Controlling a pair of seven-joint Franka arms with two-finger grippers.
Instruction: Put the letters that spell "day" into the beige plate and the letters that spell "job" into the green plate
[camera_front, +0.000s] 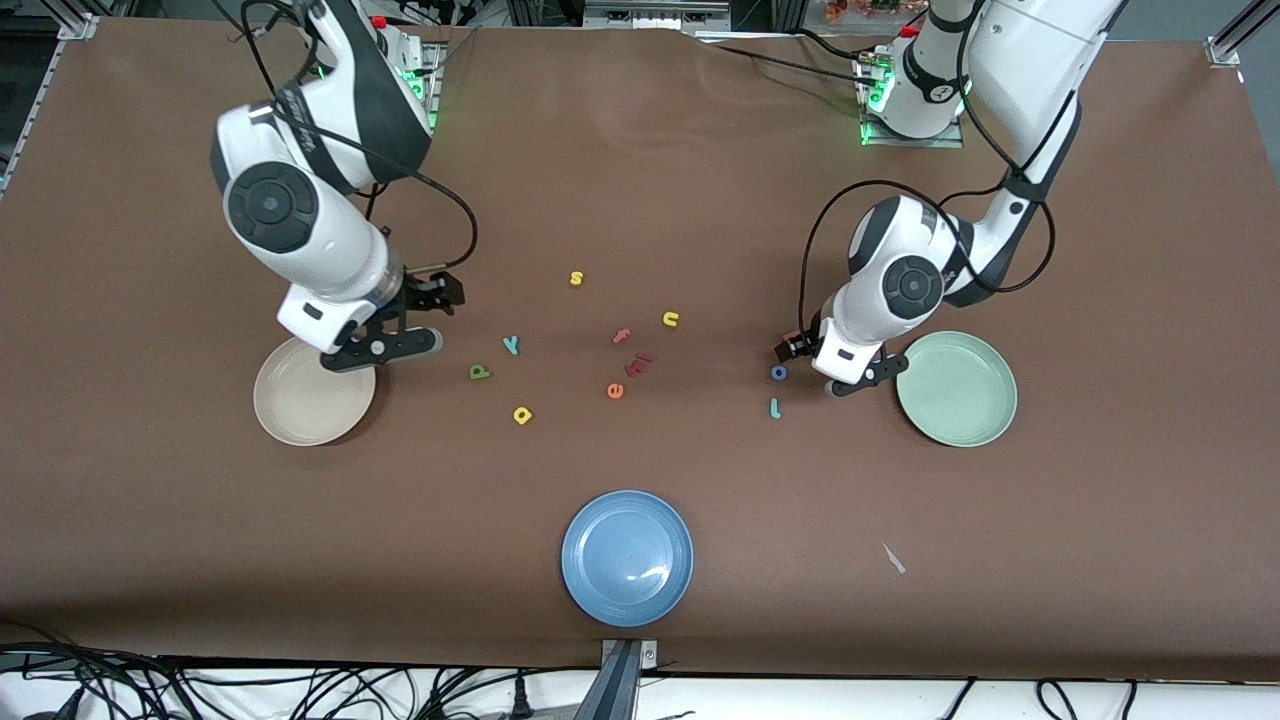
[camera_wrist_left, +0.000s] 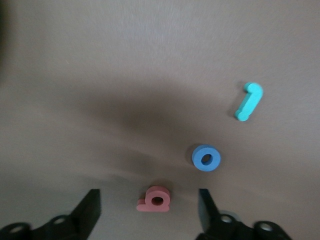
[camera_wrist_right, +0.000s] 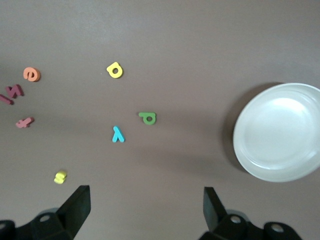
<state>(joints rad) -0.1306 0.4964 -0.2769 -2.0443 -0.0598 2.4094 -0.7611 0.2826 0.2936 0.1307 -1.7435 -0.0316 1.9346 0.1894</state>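
Left wrist view: left gripper (camera_wrist_left: 149, 210) low, fingers apart astride b (camera_wrist_left: 155, 199); o (camera_wrist_left: 206, 158) just beside (may get nudged), j (camera_wrist_left: 248, 101) near. Green plate (camera_front: 957, 388) bare. Right gripper (camera_wrist_right: 145, 210) moves spread beside beige plate (camera_wrist_right: 280, 131).

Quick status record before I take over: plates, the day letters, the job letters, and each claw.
beige plate: empty, at the right arm's end
green plate: empty, at the left arm's end
day letters: green d, teal y, yellow a, all on the table beside the beige plate
job letters: blue o, teal j, salmon b, all on the table beside the green plate
left claw: open, low over the salmon b, fingers either side
right claw: open, holding nothing, high over the table beside the beige plate
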